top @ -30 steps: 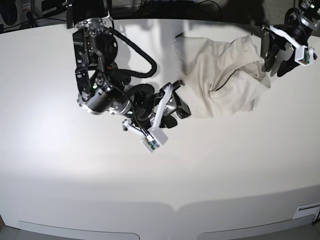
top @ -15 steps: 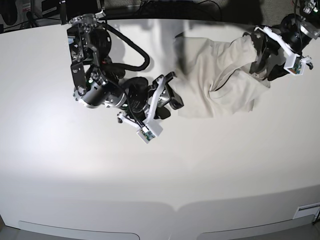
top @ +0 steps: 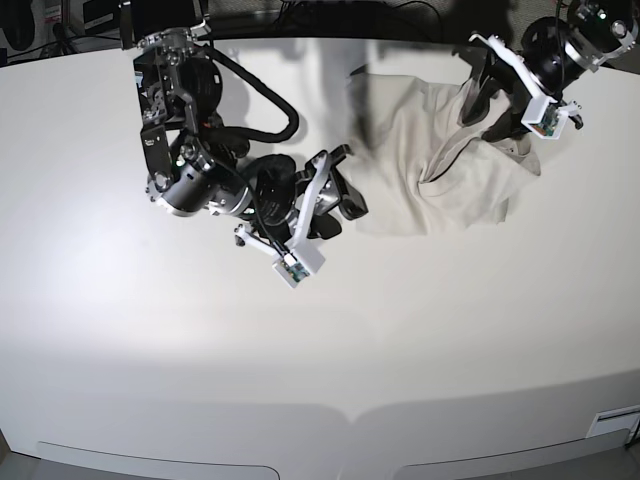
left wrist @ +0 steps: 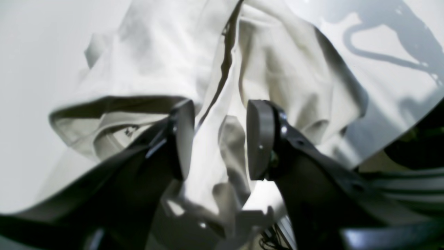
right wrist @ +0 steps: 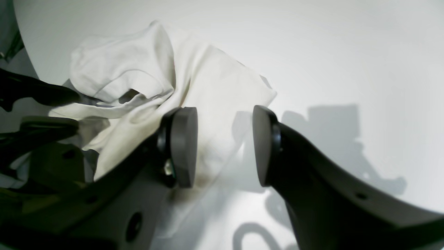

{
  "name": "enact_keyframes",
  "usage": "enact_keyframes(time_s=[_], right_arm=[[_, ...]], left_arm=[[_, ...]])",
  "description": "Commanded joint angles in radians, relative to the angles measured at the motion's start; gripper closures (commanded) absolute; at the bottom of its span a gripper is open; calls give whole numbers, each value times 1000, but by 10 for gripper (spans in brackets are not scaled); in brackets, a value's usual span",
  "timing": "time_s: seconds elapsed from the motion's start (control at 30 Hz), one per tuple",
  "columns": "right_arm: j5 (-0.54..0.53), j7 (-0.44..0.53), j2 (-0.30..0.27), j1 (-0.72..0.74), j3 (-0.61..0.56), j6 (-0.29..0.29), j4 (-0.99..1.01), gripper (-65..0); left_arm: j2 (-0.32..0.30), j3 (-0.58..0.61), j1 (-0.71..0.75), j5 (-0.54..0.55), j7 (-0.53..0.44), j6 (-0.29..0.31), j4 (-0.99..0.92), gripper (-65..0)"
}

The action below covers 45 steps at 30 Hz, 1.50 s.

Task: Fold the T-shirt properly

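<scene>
The pale beige T-shirt lies crumpled at the table's far right, its neck opening showing a small dark label. My left gripper hovers over the shirt's right part. Its jaws stand open, with bunched folds of cloth showing in the gap below them. My right gripper sits just left of the shirt's near-left edge. It is open above that edge, with cloth and bare table showing between the pads. The shirt spreads away behind it.
The white table runs wide toward the front and left. Its far edge lies just behind the shirt, with dark cables and equipment beyond. The right arm's black body and cable occupy the table's upper left.
The left gripper has swung leftward from the table's right rim to over the shirt's right part. The right arm drew back slightly to the left, then held still. Both stayed open.
</scene>
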<state>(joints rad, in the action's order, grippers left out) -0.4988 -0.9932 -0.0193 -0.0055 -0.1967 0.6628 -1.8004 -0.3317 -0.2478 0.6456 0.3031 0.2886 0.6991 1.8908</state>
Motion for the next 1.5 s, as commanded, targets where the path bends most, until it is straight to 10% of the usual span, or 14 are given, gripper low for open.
enact_keyframes(time_s=[0.0, 0.53, 1.17, 1.33, 1.47], right_arm=[[-34, 23, 3, 13, 1, 2, -19, -263], [-81, 4, 3, 13, 1, 3, -19, -263], [-89, -21, 6, 13, 1, 3, -19, -262], [-89, -6, 6, 13, 1, 3, -19, -262], [-80, 11, 6, 13, 1, 3, -19, -188]], left_arm=[[-10, -5, -10, 8, -27, -1, 2, -238], [-10, -5, -198, 34, -28, -21, -171, -238], [-64, -6, -548, -163, -129, -302, -487, -238], [-134, -8, -542, 34, -51, -336, -484, -222], [-175, -8, -512, 233, 66, -333, -477, -85]])
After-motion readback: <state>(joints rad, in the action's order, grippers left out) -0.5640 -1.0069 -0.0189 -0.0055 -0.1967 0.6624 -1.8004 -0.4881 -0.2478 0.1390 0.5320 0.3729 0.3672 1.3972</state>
